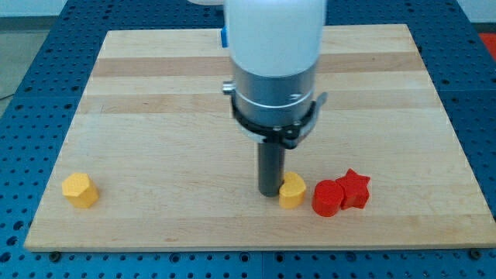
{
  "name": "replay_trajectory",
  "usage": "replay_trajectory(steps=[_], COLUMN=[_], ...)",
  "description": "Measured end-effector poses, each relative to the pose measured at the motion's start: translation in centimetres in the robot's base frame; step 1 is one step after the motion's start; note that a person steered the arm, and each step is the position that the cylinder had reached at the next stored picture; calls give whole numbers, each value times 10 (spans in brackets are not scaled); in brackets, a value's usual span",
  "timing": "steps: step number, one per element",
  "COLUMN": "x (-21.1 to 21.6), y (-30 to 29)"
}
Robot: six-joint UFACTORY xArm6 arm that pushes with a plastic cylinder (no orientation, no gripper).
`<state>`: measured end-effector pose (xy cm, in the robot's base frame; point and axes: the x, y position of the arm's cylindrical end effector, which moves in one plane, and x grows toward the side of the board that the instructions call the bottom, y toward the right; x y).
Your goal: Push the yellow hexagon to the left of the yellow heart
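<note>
My tip [270,193] rests on the wooden board [155,116] near the view's bottom, right of centre. It stands directly against the left side of a small yellow block [292,191] that looks like the yellow heart. The yellow hexagon [80,190] sits far off at the view's bottom left, near the board's front-left corner. It is well apart from my tip and from the heart.
Two red blocks lie just right of the heart: a rounded one [328,198] and a red star [356,188], touching each other. A blue block [223,36] peeks out behind the arm at the view's top. The board's front edge is close below the blocks.
</note>
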<state>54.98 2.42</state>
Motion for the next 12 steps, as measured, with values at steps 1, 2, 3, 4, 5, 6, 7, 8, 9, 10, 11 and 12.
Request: replay_trajectory(steps=[1,2,3,4,5,6,7,8,9,10,11,12], x=[1,-1,-21,-54,-54,-25,-1,-1,-1,-16,-14,13], y=[8,-52,-152,-329,-329,-327,-294,-222,-172,-237,-302,-283])
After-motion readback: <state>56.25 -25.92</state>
